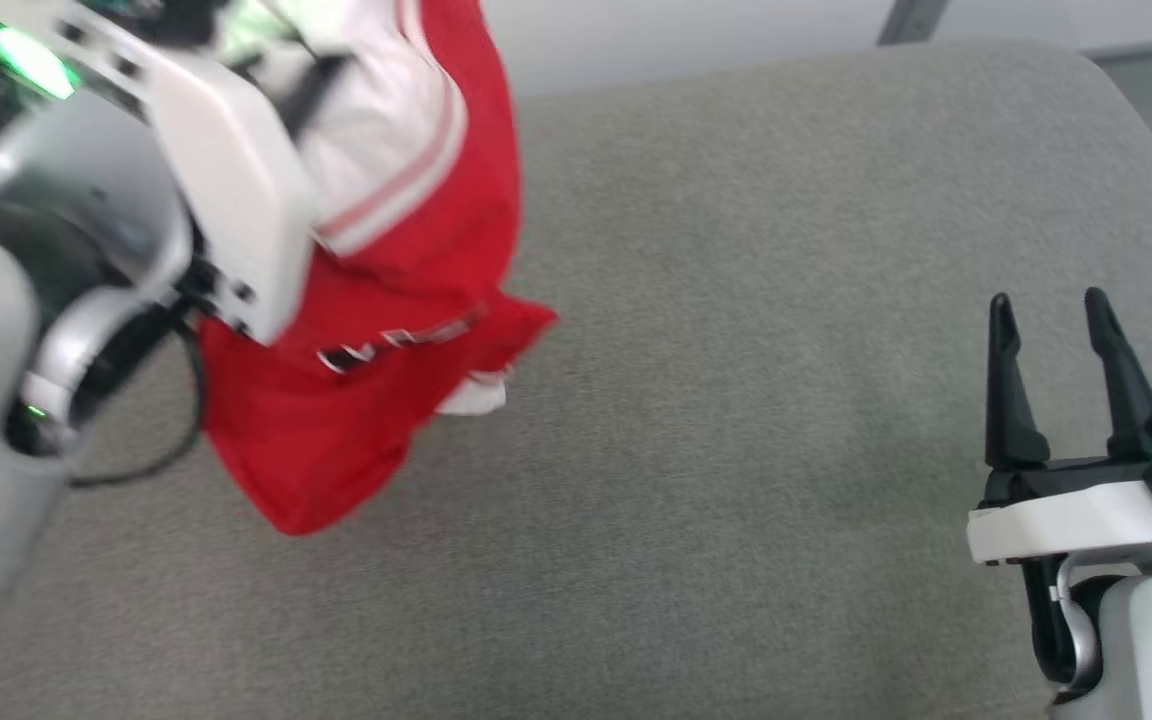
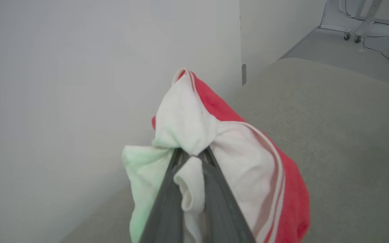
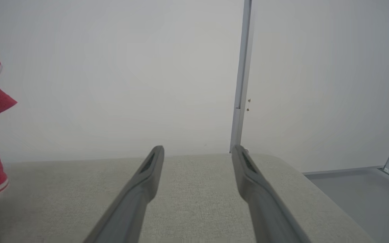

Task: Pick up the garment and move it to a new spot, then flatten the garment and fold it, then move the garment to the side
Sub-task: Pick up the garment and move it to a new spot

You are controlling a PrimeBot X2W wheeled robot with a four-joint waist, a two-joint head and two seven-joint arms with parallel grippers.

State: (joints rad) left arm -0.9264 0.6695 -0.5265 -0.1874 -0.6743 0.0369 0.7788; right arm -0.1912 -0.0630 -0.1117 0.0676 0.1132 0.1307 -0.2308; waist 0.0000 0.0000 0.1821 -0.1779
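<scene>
Grey cushion (image 1: 756,420) beneath garment (image 1: 376,420), aloft, tight within left pincer (image 2: 193,154).

**Left arm raised and clamped, right arm low and open**

The left arm (image 1: 221,170) is lifted high at the upper left of the head view, its pale wrist housing tilted. The left gripper (image 2: 191,153) has its two dark fingers pressed together on a bunch of the garment (image 2: 187,121). The right gripper (image 1: 1048,300) sits low at the right, fingers parted, pointing forward, holding nothing.
</scene>
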